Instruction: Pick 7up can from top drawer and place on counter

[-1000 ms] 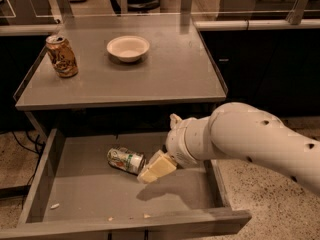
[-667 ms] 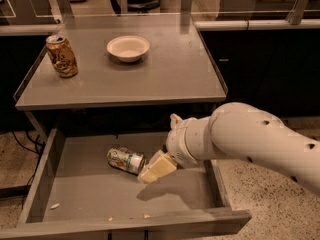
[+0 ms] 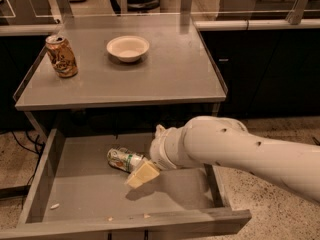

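Displacement since one second ago: arm and gripper lower and closer to can; can in identical position.

Nearest, just behind front panel of top drawer (image 3: 80, 196): a few pale crumbs (image 3: 54, 206). At mid-floor of top drawer, slightly left of centre: 7up can (image 3: 125, 160), lying on its side. Touching right end of that can, inside top drawer: gripper (image 3: 142, 174), carried by white arm (image 3: 240, 149) entering over top drawer's right wall. Closure on can: cannot tell.

Above and behind top drawer: counter (image 3: 175, 79), bearing orange-gold can (image 3: 61, 56) at left and bowl (image 3: 128, 48) toward rear. Beyond, dark-fronted cabinets (image 3: 260, 59).

Step in hand, as judged: grasp of 7up can inside top drawer; lift not yet done.

Next move, as judged: complete grip on can if not already closed, raise can clear of top drawer's walls, keep forward of counter edge while rising, then carry over counter and set down right of bowl.
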Controlling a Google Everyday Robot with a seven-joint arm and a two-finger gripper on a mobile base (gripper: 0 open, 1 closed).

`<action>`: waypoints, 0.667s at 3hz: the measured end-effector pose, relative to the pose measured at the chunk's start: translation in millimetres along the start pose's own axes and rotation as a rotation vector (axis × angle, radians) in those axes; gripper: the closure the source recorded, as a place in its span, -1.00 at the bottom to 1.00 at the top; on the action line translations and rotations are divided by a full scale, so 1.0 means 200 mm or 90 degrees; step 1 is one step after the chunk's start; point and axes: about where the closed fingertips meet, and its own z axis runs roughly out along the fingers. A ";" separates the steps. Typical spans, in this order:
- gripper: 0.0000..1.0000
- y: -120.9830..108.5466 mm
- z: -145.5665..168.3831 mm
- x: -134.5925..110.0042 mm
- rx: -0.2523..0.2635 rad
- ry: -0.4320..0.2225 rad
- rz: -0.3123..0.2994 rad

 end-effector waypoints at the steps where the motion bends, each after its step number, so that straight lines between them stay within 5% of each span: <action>1: -1.00 0.02 0.18 0.03 -0.015 0.005 0.009; 2: -1.00 0.03 0.35 0.04 -0.026 0.009 0.013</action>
